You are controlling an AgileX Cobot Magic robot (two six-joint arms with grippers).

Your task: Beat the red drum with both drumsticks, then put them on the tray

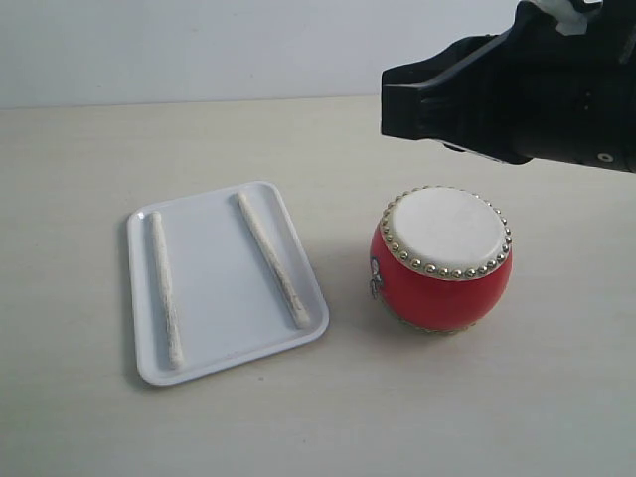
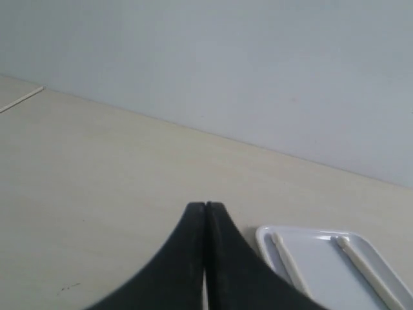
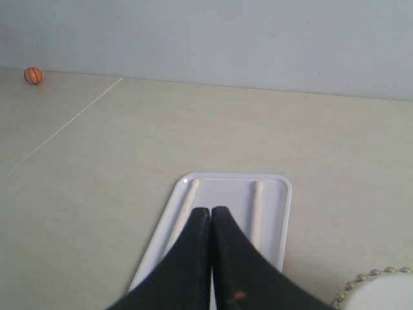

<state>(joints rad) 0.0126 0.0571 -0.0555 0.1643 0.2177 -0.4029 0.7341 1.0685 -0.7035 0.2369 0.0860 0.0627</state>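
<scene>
The red drum (image 1: 442, 260) with its cream, gold-studded skin stands upright on the table, right of the white tray (image 1: 221, 298). Both drumsticks lie lengthwise in the tray, one near its left rim (image 1: 166, 288) and one near its right rim (image 1: 271, 260). My right gripper (image 1: 386, 99) hovers high on the near side of the drum, shut and empty. In the right wrist view it (image 3: 211, 210) points over the tray (image 3: 286, 194) and the sticks (image 3: 258, 206), with the drum's edge (image 3: 381, 290) at the side. My left gripper (image 2: 206, 205) is shut and empty, beside the tray (image 2: 322, 255).
A small orange ball (image 3: 33, 75) lies far off by the wall. The pale tabletop (image 1: 477, 397) stretches around the tray and drum, and a plain wall (image 1: 199, 40) stands behind.
</scene>
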